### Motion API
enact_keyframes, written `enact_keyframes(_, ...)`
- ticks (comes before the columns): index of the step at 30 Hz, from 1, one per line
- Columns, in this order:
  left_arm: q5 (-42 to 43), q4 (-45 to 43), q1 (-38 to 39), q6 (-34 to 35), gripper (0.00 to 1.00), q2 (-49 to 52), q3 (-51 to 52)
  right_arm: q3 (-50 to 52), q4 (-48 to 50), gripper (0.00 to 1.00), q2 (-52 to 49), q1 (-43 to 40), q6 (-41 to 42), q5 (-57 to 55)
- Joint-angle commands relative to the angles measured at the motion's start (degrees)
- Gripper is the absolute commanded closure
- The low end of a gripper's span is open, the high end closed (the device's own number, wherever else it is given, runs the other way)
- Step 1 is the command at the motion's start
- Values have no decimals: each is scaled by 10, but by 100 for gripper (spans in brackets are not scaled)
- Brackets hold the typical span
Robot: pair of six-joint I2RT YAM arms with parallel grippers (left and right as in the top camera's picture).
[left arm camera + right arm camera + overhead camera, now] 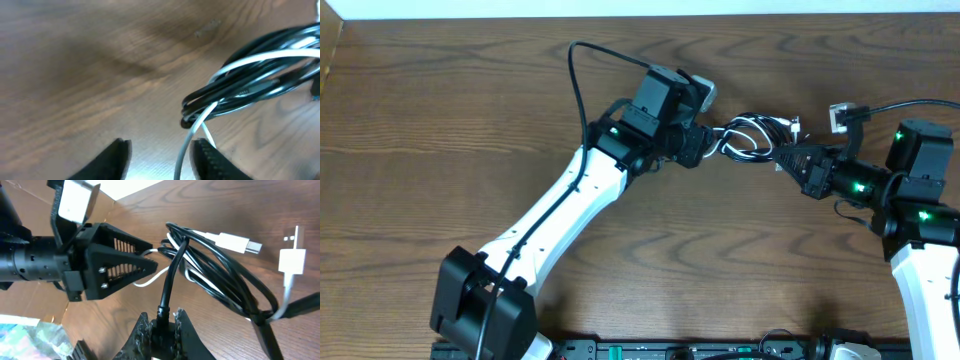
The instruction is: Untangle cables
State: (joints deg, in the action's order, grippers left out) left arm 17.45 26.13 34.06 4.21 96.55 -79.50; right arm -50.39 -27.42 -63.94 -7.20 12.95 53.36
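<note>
The cables (pixel 756 134) are a tangled bundle of thin black and white cords held up above the wooden table between my two grippers. The bundle also shows in the left wrist view (pixel 250 85) and in the right wrist view (pixel 215 275). My left gripper (pixel 715 143) is open at the bundle's left end. A white cord (pixel 187 145) runs between its fingers (pixel 160 146), close to the right one. My right gripper (pixel 782 157) is shut on a black cord's plug end (pixel 161 314) at the bundle's right side. Loose white plugs (pixel 235 242) (pixel 292 260) are beside the bundle.
A white plug (pixel 840 117) is just behind my right gripper. The left arm's thick black cord (pixel 574 80) arches over the table behind it. A black base bar (pixel 670 350) runs along the near edge. The table's far edge (pixel 640 14) is at the top.
</note>
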Motion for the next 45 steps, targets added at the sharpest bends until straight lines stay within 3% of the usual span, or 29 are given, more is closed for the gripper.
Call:
enact_keyframes(1, -66, -5, 10, -9, 81, 1, -5, 0, 1, 99, 14, 4, 3, 27)
enact_keyframes(2, -79, -5, 11, -9, 92, 1, -5, 0, 2, 99, 16, 4, 3, 27)
enact_keyframes(15, -296, 76, -10, 4, 92, -36, -5, 0, -11, 99, 23, -1, 10, -24)
enact_keyframes(30, -299, 150, -136, 21, 92, -48, -5, 0, -5, 99, 58, -49, 14, -24)
enact_keyframes(45, -277, 154, -147, 37, 92, -48, -5, 0, -54, 99, 75, -112, -14, -58)
